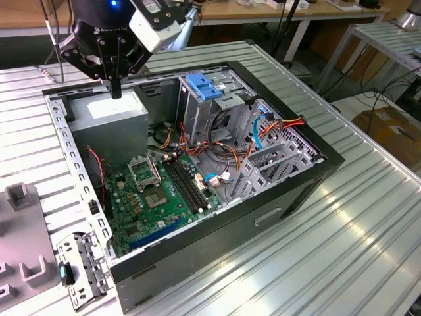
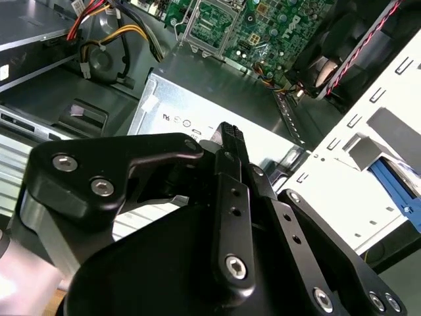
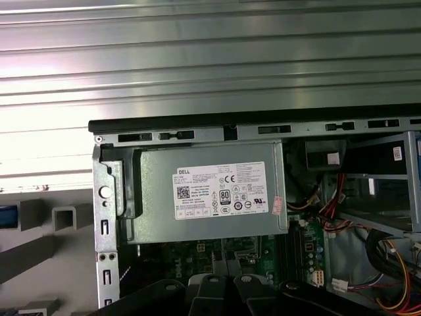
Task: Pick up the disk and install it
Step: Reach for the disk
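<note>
In the exterior view the gripper (image 1: 116, 87) hangs straight down from the arm's dark wrist. Its tip is just above the power supply box (image 1: 108, 113), which sits in a corner of the open computer case (image 1: 197, 263). The fingers read as one narrow stem, drawn together and holding nothing. A tall drive cage (image 1: 207, 105) stands beside the box toward the exterior view's right, and the motherboard (image 1: 158, 191) lies next to the box on the case floor. I judge the work to be at its first step: the disk is not yet picked up, and nothing shows as installed.

In the second wrist view the gripper (image 2: 229, 135) is poised over the box's white sticker with its pads pressed together. Past the box, beyond the case's pale perforated side rail (image 2: 342, 158), lies a flat piece with a blue edge and a silver face. I take it for the disk (image 2: 393, 187). It is outside the case and well apart from the gripper.

The first wrist view looks down square on the box, so the wrist is vertical. Outside the case wall nearest the box stands a grey fixture (image 3: 59, 220) with a blue sliver (image 3: 5, 214) beside it. Too little of the sliver shows to say what it is.

As I judge it, a pick calls for the fingers to part and to straddle the disk's edges squarely, away from the box.
</note>
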Available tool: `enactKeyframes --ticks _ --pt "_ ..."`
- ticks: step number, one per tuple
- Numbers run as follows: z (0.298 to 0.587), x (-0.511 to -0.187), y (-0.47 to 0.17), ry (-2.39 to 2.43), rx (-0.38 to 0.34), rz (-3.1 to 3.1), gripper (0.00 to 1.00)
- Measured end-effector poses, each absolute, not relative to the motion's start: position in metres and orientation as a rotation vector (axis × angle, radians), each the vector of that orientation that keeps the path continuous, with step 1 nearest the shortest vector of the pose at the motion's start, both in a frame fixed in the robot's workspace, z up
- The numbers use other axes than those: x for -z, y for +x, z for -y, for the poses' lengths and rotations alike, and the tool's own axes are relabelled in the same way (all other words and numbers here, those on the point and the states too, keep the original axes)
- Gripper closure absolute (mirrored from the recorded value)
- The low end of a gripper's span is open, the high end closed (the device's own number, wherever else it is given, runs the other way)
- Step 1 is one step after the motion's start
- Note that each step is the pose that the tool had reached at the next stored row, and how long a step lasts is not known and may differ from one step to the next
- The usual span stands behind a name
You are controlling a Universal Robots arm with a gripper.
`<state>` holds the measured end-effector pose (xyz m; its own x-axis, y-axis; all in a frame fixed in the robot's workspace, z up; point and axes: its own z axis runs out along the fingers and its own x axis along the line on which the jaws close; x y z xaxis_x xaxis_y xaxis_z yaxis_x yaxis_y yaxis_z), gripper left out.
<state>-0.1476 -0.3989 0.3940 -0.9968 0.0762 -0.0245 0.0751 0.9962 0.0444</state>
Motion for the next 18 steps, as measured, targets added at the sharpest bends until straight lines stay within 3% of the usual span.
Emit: enactKeyframes --ticks 18 --pt "0.399 -0.394 -0.167 0.118 -0.068 -3.112 0.89"
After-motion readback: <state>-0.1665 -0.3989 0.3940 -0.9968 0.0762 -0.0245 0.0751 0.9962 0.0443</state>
